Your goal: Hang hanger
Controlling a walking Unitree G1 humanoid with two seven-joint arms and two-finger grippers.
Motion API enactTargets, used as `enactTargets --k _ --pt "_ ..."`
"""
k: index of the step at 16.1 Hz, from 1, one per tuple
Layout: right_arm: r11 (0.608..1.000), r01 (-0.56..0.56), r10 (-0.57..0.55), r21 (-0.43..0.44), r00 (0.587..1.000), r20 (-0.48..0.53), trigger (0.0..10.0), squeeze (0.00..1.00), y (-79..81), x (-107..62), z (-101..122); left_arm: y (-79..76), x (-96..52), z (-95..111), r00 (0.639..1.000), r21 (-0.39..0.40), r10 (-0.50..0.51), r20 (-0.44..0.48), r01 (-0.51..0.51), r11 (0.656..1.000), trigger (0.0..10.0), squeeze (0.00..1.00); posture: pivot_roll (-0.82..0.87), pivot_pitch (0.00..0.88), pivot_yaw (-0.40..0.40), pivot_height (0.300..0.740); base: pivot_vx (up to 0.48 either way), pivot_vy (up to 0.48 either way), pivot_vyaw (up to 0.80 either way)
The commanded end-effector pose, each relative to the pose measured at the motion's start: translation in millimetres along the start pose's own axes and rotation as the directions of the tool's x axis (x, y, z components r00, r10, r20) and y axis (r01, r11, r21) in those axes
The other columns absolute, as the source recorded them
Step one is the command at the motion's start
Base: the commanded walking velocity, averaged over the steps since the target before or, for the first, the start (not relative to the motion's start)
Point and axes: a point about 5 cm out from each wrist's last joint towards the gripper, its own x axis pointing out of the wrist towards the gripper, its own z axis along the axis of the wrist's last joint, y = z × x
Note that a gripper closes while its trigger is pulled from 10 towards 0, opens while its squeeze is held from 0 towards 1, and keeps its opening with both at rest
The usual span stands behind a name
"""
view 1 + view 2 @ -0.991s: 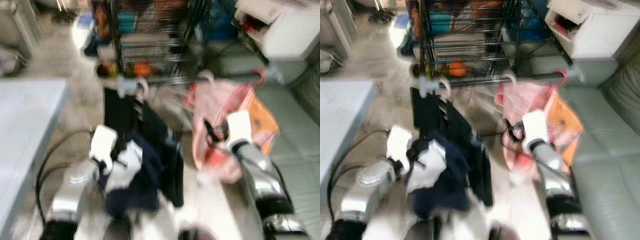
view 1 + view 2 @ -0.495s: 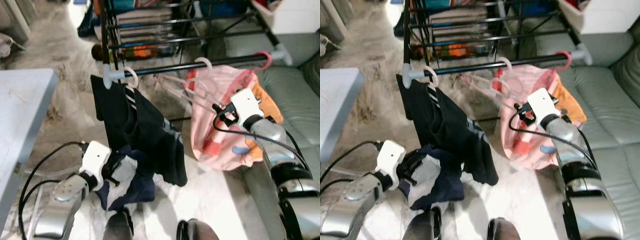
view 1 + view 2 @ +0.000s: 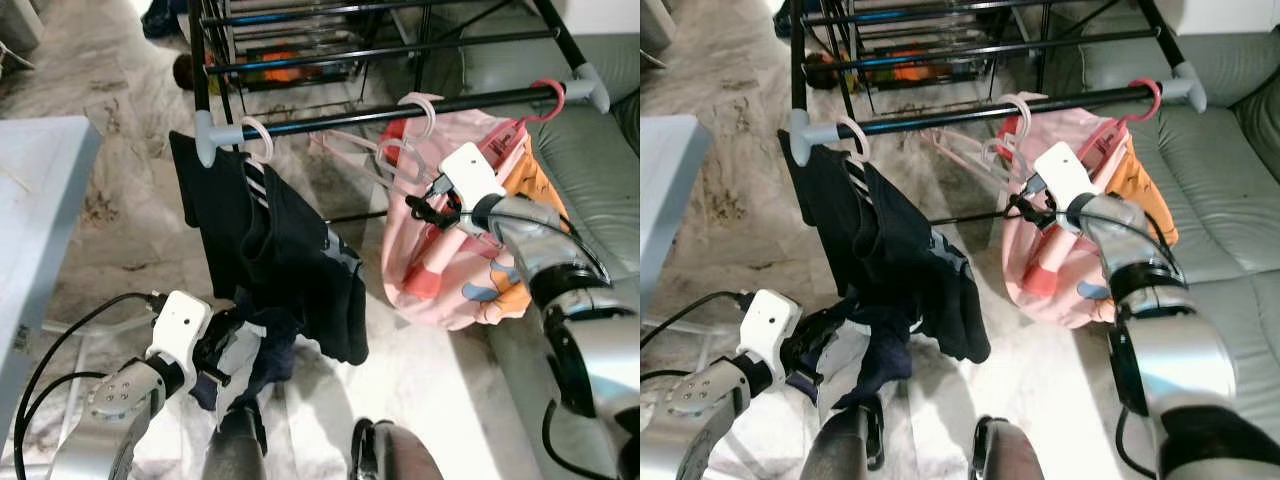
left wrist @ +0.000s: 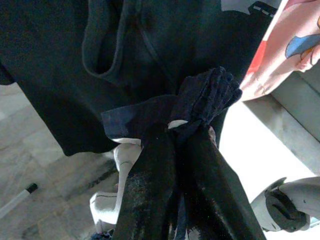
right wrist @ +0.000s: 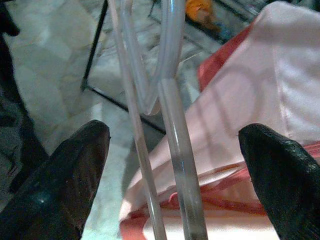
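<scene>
Ahead of both my hands stands the black clothes rack [image 3: 400,105], its rail running across above my fingers. To the far side of my right hand lies a grey-green sofa [image 3: 1230,190], and out beyond my left hand is the pale counter [image 3: 35,230]. From the rail hangs a black garment [image 3: 270,260], draped down just above and ahead of my left fingers [image 4: 170,170], and a pink garment [image 3: 450,250] with orange cloth behind it hangs right behind my right fingers [image 5: 55,185]. My left fingers are well above the floor, pressed together and pinching a bunched navy-and-white cloth [image 4: 200,100] whose dark fold sticks out past their tips, touching the black garment's hem. My right fingers are raised close under the rail and spread wide apart, one on each side of the clear pink hanger [image 5: 170,125], whose thin translucent bars run between them without my being able to tell that either one touches it. That empty hanger's hook [image 3: 420,105] sits on the rail, just above my right fingers.
</scene>
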Motion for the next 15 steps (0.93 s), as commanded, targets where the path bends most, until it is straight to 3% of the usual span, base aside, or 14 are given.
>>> enactTargets --k 1,3,4,5,6,8,9,15 --pt "0.999 -0.035 0.035 0.006 0.998 -0.046 0.0 0.0 -4.8 -3.0 -3 -0.7 -3.6 3 1.0 0.007 -0.005 0.0 0.005 1.0 10.0 0.0 0.13 0.251 -0.007 0.74 0.0 0.0 0.0" --pt "0.998 -0.07 0.069 -0.006 0.993 -0.091 0.0 0.0 -8.4 -5.4 -4 -1.3 -3.9 2 1.0 0.003 -0.011 -0.008 0.011 1.0 10.0 0.0 0.13 0.249 -0.01 0.74 0.0 0.0 0.0" --pt "0.996 -0.088 0.086 -0.009 0.991 -0.106 3.8 0.0 -8.2 -6.4 -6 -1.3 -3.4 2 1.0 0.003 -0.013 -0.01 0.013 1.0 10.0 0.0 0.13 0.245 -0.012 0.74 0.0 0.0 0.0" --pt "0.994 -0.104 0.101 -0.019 0.988 -0.121 8.4 0.0 -8.4 -7.8 -9 -1.5 -2.2 2 1.0 0.002 -0.016 -0.012 0.016 1.0 10.0 0.0 0.12 0.242 -0.012 0.74 0.0 0.0 0.0" --pt "0.994 -0.102 0.099 -0.022 0.987 -0.129 10.0 0.0 -11.0 -9.6 -10 -2.4 -0.9 2 1.0 0.002 -0.023 -0.013 0.023 1.0 10.0 0.0 0.12 0.237 -0.013 0.74 0.0 0.0 0.0" --pt "0.996 -0.086 0.084 -0.011 0.99 -0.116 10.0 0.0 -21.2 -13.6 -4 -5.0 4.1 2 0.999 0.0 -0.037 -0.016 0.037 0.999 10.0 0.0 0.1 0.224 -0.013 0.74 0.0 0.0 0.0" --pt "0.997 -0.08 0.077 -0.016 0.99 -0.117 0.0 0.0 -24.5 -15.2 -3 -6.1 5.5 2 0.999 0.001 -0.042 -0.016 0.042 0.999 10.0 0.0 0.1 0.221 -0.013 0.74 0.0 0.0 0.0" --pt "0.996 -0.092 0.089 -0.014 0.987 -0.131 0.0 0.0 -26.9 -17.2 -3 -6.6 8.1 1 0.999 0.007 -0.048 -0.022 0.048 0.999 10.0 0.0 0.1 0.211 -0.016 0.74 0.0 0.0 0.0"
